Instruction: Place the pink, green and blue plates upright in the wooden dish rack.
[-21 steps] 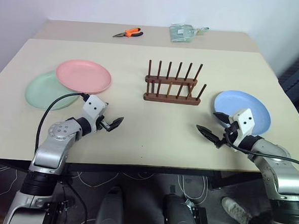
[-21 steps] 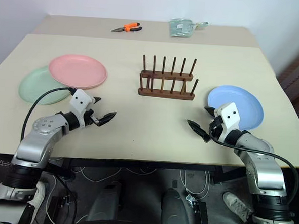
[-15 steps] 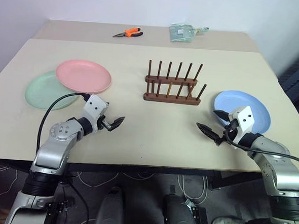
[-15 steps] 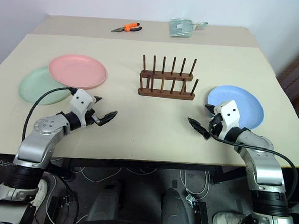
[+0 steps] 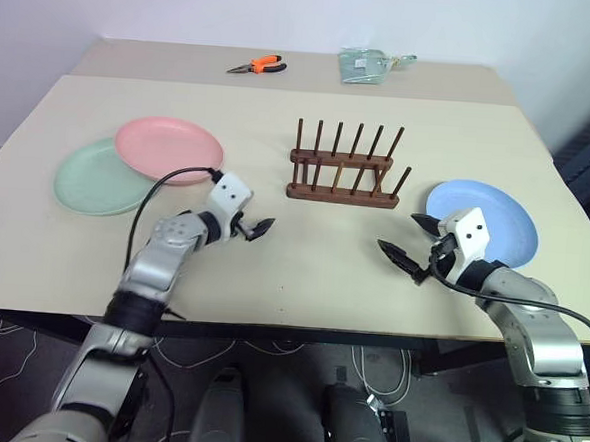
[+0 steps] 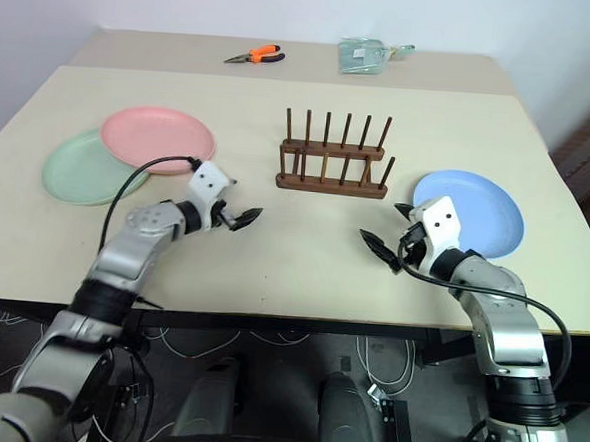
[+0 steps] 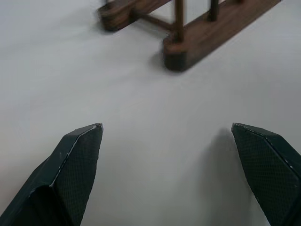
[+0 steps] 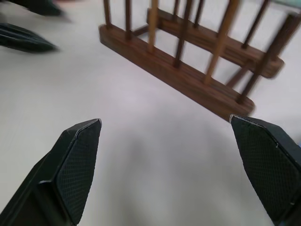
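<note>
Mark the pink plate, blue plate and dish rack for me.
pink plate [image 5: 167, 149]: left eye view, middle of its flat face.
blue plate [image 5: 501, 212]: left eye view, bare face right of the gripper.
wooden dish rack [image 5: 339, 196]: left eye view, front base rail.

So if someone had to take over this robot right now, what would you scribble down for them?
Left gripper: jaws open, empty, above the table in front of the rack's left end.
Right gripper: jaws open, empty, beside the blue plate.
Wooden dish rack: mid-table, no plates in it.
Pink plate: flat at the left, overlapping the green plate.
Blue plate: flat at the right.
Done: nothing racked.
Left: all three plates to stand upright in the rack.
</note>
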Robot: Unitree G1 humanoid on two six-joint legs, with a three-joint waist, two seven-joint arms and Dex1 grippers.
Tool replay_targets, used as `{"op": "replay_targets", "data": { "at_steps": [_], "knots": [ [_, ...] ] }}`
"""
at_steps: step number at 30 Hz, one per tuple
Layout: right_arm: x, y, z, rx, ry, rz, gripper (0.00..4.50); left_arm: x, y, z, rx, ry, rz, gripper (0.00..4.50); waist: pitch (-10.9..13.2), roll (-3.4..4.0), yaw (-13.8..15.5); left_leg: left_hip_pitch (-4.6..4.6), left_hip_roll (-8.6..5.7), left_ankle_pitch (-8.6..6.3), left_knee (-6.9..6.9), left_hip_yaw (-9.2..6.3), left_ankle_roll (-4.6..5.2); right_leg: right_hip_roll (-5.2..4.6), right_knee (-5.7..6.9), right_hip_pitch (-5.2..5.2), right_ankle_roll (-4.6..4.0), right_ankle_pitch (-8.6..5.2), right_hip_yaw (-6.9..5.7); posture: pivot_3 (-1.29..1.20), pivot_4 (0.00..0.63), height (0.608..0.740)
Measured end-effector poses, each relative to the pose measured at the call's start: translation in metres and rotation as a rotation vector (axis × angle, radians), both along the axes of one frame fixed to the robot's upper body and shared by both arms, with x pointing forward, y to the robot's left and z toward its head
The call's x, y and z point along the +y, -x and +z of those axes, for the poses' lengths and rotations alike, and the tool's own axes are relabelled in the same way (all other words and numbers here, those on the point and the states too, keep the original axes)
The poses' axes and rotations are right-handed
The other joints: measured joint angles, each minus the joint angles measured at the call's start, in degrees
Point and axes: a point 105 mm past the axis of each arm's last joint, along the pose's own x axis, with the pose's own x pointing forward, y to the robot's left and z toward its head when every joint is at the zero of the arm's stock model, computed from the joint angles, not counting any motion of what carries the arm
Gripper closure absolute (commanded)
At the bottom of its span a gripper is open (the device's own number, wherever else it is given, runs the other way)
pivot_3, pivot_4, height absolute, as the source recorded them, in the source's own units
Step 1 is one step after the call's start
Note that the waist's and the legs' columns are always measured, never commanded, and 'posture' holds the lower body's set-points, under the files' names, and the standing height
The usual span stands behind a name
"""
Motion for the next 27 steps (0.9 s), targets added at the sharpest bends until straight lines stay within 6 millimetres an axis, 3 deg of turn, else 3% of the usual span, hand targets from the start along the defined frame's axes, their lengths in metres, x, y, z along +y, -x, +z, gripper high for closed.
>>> {"op": "replay_targets", "data": {
  "at_steps": [5,10,13,16,19,27],
  "knots": [
    [0.009,0.012,-0.006,0.008,-0.012,-0.033,0.03,-0.027,-0.026,0.007,0.01,-0.024,-0.081,0.0,0.01,-0.01,0.0,-0.05,-0.04,-0.01,-0.05,-0.03,0.02,-0.01,-0.01,-0.03,0.09,-0.05,0.0,0.0,0.15,0.74],
    [0.004,0.027,-0.004,0.004,-0.003,-0.098,0.03,-0.045,-0.028,0.0,0.045,-0.031,-0.153,0.0,0.0,-0.01,-0.02,-0.04,-0.03,-0.01,-0.07,-0.04,0.01,0.0,0.02,-0.03,0.09,-0.06,-0.01,0.0,0.15,0.74],
    [0.0,0.036,-0.006,0.017,-0.003,-0.124,0.0,-0.055,-0.025,-0.003,0.06,-0.029,-0.203,0.87,-0.01,-0.03,0.28,-0.03,-0.05,-0.02,-0.04,-0.04,0.0,-0.01,-0.01,0.03,0.08,-0.06,-0.01,0.0,0.15,0.74],
    [-0.001,0.039,-0.009,0.028,-0.003,-0.137,0.0,-0.061,-0.022,-0.006,0.067,-0.015,-0.228,2.43,-0.01,-0.03,0.33,-0.02,-0.04,-0.02,-0.01,-0.05,0.0,-0.02,0.01,0.03,0.06,-0.05,-0.01,0.0,0.15,0.74],
    [0.0,0.037,-0.006,0.019,-0.005,-0.136,0.0,-0.068,-0.019,-0.007,0.069,0.002,-0.248,3.71,-0.01,-0.03,0.37,-0.01,-0.05,-0.01,0.01,-0.05,0.0,-0.02,0.02,0.05,0.06,-0.05,-0.01,0.0,0.15,0.74],
    [0.001,0.034,-0.001,0.003,-0.01,-0.128,0.0,-0.064,-0.009,-0.009,0.056,0.006,-0.308,3.71,-0.01,-0.02,0.6,0.0,-0.04,-0.02,-0.06,-0.06,0.01,-0.01,0.03,0.03,0.08,-0.06,-0.01,0.0,0.15,0.74]
  ]
}}
